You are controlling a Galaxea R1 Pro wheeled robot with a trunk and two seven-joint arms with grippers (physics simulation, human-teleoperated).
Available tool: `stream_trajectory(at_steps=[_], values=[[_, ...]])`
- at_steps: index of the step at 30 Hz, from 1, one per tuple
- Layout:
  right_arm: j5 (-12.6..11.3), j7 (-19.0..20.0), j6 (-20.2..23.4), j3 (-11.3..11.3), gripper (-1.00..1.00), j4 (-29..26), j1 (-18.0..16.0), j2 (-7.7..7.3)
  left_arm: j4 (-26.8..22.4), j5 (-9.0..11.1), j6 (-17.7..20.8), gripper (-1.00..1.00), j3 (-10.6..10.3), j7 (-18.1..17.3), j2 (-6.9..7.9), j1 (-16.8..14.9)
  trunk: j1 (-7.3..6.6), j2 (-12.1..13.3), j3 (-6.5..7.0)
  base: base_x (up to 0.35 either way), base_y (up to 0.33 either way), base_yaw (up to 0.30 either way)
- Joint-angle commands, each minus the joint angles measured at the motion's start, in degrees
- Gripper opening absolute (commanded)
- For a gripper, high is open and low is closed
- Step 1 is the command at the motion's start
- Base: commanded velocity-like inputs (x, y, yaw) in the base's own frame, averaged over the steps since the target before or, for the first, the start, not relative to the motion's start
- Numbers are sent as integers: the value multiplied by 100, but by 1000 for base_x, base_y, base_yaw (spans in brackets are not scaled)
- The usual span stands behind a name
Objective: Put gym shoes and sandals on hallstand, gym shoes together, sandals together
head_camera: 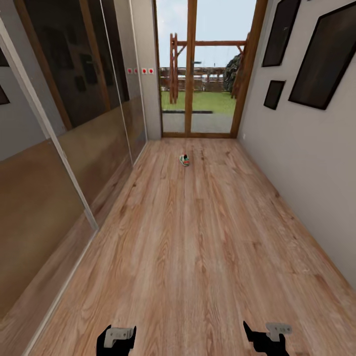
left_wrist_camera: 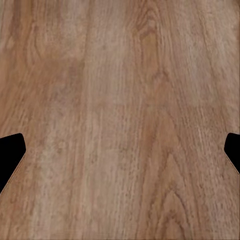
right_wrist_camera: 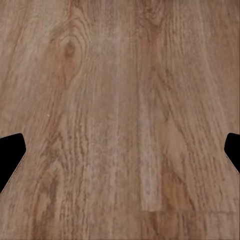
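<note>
Lying alone far down corridor floor [head_camera: 198, 237], near glass door [head_camera: 207, 69]: one gym shoe [head_camera: 184, 159]. Left gripper [left_wrist_camera: 120, 150] and right gripper [right_wrist_camera: 120, 150] spread wide, empty, above planks.

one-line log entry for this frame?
phase: approach | gym shoe far down corridor floor | left gripper open | right gripper open

— How much room is there along the floor [head_camera: 198, 247]?
— Bare planks run wide open to the glass door [head_camera: 198, 69] at the far end. One shoe [head_camera: 184, 159] lies near that end, about midway between the mirrored wall [head_camera: 64, 148] and the plain wall [head_camera: 301, 163].
</note>
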Motion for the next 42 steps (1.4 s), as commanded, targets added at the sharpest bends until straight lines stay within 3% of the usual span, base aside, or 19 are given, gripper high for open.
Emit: stream_trajectory(at_steps=[1,42], values=[[-49,60,-6,-26,100,8,-2,0,1,-51,-18,100,49,-37,-6,-3,3,-2,-5,343,0,0],[-49,60,-6,-28,100,8,-2,0,1,-51,-18,100,49,-37,-6,-4,3,-2,-5,343,0,0]])
